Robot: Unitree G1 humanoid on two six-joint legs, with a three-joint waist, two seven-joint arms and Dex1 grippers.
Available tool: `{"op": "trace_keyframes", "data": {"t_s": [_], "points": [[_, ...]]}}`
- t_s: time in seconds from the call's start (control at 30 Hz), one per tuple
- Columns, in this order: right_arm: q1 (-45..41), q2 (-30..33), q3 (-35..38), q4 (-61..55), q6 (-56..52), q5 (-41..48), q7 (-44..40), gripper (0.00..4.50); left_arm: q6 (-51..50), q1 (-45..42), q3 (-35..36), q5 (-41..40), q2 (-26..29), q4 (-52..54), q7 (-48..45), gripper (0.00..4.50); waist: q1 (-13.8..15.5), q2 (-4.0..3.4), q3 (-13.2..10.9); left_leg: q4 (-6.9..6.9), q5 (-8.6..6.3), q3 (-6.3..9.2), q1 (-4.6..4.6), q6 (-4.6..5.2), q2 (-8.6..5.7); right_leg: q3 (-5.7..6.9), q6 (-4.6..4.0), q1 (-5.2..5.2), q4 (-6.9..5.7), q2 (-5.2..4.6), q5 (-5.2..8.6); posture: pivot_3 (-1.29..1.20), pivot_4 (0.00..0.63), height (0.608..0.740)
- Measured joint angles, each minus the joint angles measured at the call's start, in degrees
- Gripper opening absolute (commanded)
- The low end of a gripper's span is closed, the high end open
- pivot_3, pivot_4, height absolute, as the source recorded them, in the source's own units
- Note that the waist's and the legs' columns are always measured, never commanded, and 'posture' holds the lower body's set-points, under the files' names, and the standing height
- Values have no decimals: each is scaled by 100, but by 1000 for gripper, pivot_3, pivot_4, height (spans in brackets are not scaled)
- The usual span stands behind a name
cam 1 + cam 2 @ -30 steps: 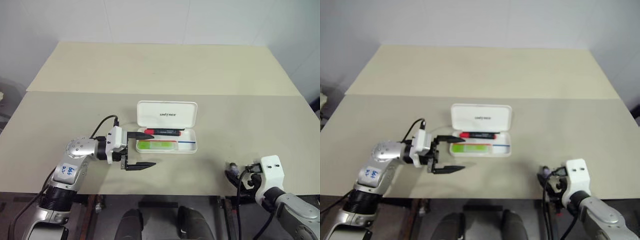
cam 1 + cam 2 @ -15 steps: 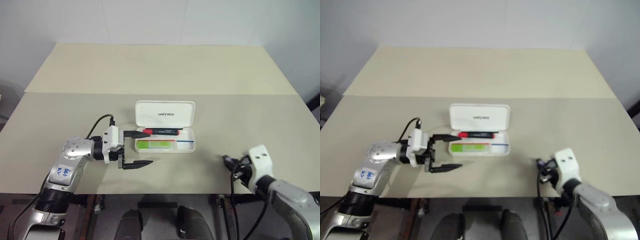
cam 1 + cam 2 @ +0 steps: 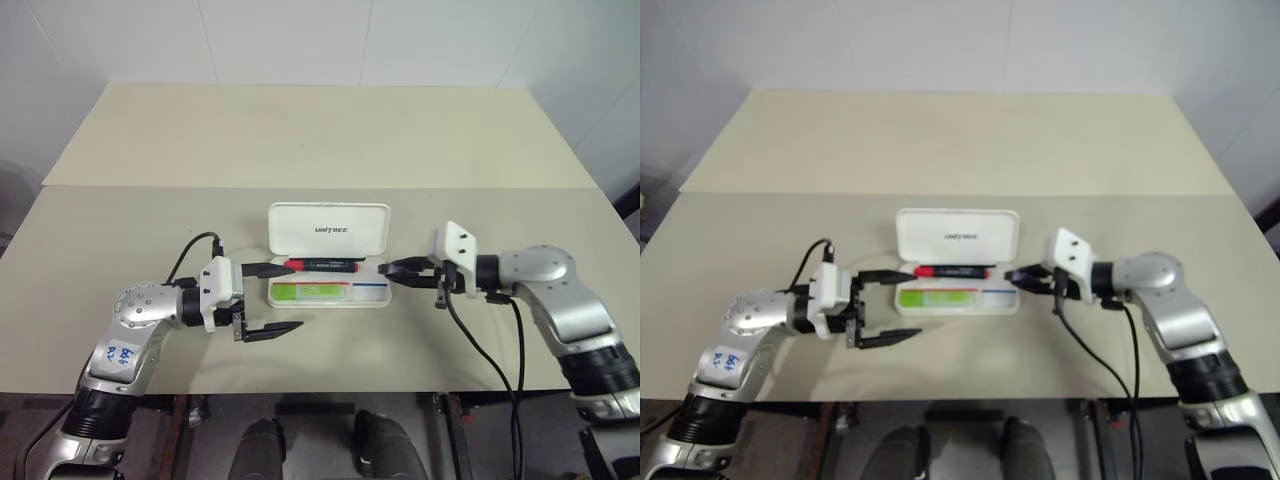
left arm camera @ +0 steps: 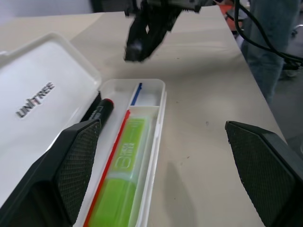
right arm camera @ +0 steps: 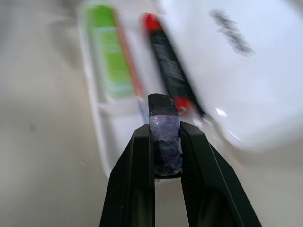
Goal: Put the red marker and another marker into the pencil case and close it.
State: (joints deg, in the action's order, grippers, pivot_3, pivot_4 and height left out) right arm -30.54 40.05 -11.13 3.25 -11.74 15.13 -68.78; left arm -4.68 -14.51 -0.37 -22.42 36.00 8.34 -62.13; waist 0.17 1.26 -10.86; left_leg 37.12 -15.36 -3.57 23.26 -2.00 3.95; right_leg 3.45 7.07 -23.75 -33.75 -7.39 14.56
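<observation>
The pencil case (image 3: 330, 262) lies lid-up at frame centre on the tabletop (image 3: 320, 140), with the red marker (image 3: 322, 265) and lime-green marker (image 3: 310, 291) inside. The right hand (image 3: 397, 270), pinching a small purplish stub (image 5: 164, 142), hovers at its right end; the left hand (image 3: 272, 299) gapes empty at its left.

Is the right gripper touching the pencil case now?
Apart. In the left wrist view, the right gripper hangs beyond the end of the pencil case, with bare table between them.

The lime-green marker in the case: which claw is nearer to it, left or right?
Left. The left claw sits open at the case's left end, right beside the lime-green marker. The right claw is at the opposite end, farther from it.
</observation>
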Motion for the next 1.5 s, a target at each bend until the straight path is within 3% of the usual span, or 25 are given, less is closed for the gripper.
{"op": "trace_keyframes", "data": {"t_s": [0.27,0.73,1.1,1.33,1.5], "points": [[-177,-106,-251,516,570,-203,-701,376,-57,401,184,-1,90,298,226,4500,-22,0,0,2,-3,-6,-6,-2,0,-3,4,1,3,-1,-3,0,150,740],[-555,-634,-270,1031,568,-651,-427,376,-163,538,194,-2,99,521,432,4500,-22,-1,0,2,1,-6,-9,-8,0,-4,2,-3,-10,-1,-2,0,150,740],[-705,-431,-260,1243,672,-736,-656,4340,-165,533,196,-2,124,519,475,4500,-25,-1,0,4,0,-7,-9,-8,0,-4,2,-3,-7,-1,-2,0,150,740],[-795,-483,-195,1255,606,-651,-682,4460,-165,405,195,-2,123,476,474,4500,-38,-1,0,5,1,-7,-10,-9,0,-5,2,-4,-11,-1,-3,0,150,740],[-819,-489,87,930,269,-121,-783,4460,-161,381,195,-2,122,439,455,4500,-27,-1,0,2,0,-7,-9,-9,1,-4,3,-4,-16,-1,-3,0,150,740]]}}
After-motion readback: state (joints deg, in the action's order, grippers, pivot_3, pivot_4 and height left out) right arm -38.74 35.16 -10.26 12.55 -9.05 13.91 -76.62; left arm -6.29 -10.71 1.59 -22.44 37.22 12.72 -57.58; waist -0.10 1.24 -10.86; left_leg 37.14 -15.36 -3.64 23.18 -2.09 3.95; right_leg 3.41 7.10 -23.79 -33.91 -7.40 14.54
